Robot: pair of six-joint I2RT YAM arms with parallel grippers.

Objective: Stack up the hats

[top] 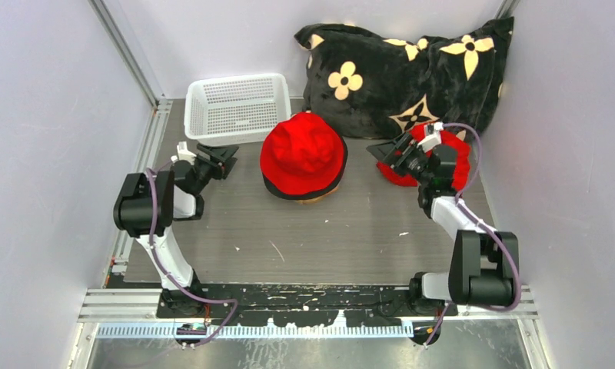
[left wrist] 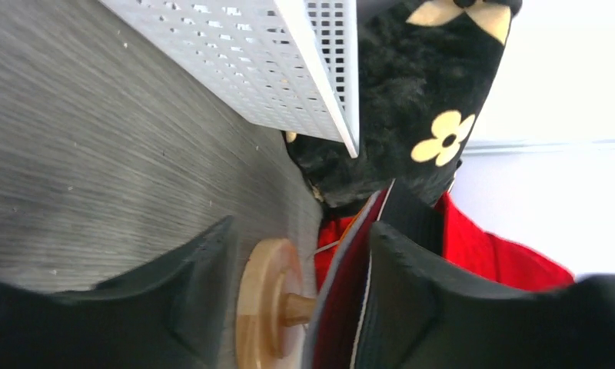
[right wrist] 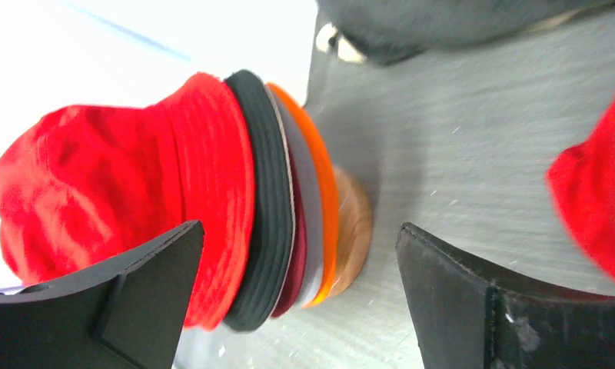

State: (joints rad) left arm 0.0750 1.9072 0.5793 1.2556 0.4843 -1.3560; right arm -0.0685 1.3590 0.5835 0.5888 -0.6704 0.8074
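**Red hat tops the stack at mid-table**

The bright red hat (top: 303, 154) crowns the pile on a wooden stand (right wrist: 352, 231), above the black (right wrist: 264, 223), grey (right wrist: 310, 215) and orange (right wrist: 325, 192) brims. The left gripper (top: 226, 157) sits low beside the white basket (top: 235, 108), jaws parted and empty, pointing at the stack. The right gripper (top: 385, 151), spread wide and empty, faces it from the other side. That arm reaches over another red hat (top: 460, 157), which lies against the flowered cushion (top: 381, 69).

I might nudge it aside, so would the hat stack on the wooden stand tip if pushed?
Probably tippy: the wooden stand looks like a thin peg on a small disc, narrower than the hat stack. Its soft brims would likely crumple first.
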